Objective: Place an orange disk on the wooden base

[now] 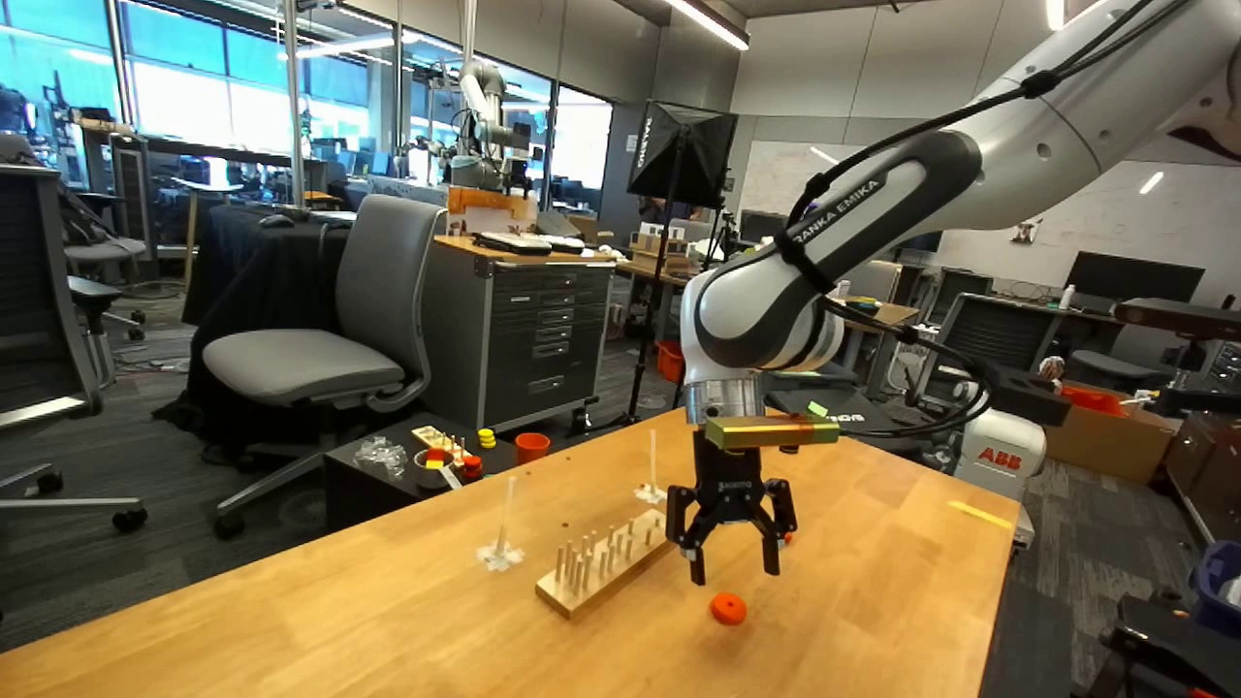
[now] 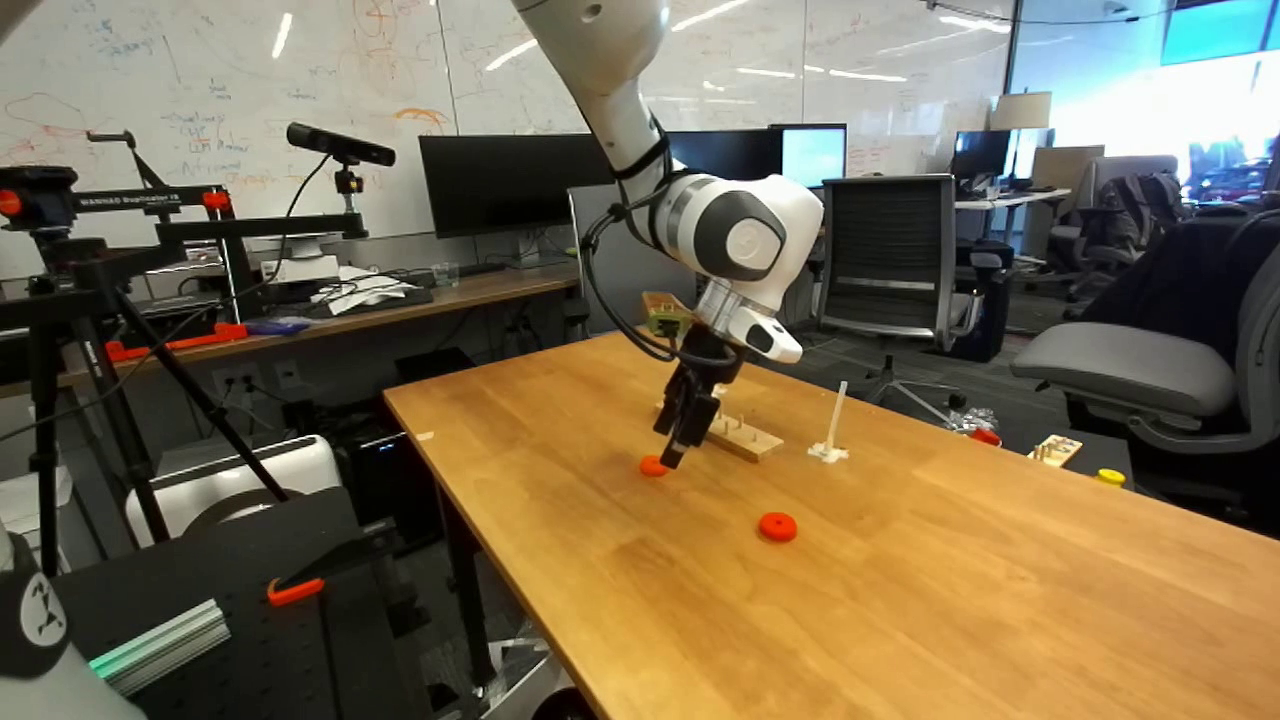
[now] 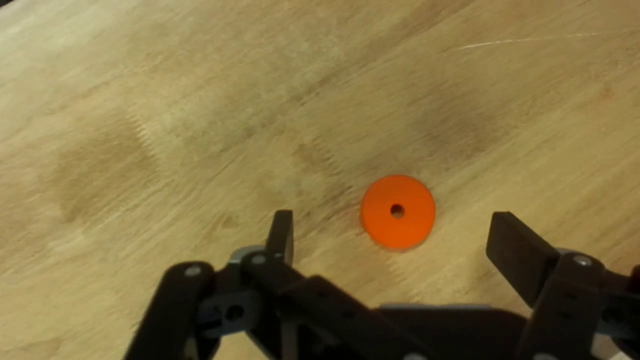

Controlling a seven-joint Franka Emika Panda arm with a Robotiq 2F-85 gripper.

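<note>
The fingers [image 3: 520,252] hang parted wide and released above the table [image 1: 388,620] — between them, in the wrist view, an orange disk [image 3: 397,229] lies flat, touching neither. The peg-topped wooden base [image 1: 611,580] rests near that disk. In an exterior view a second orange disk [image 2: 778,532] lies well apart — two white rods [image 1: 505,519] stand beyond the base.

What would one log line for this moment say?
end effector: open | orange disk: on tabletop, ungrasped | wooden base: no disk seen atop
</note>
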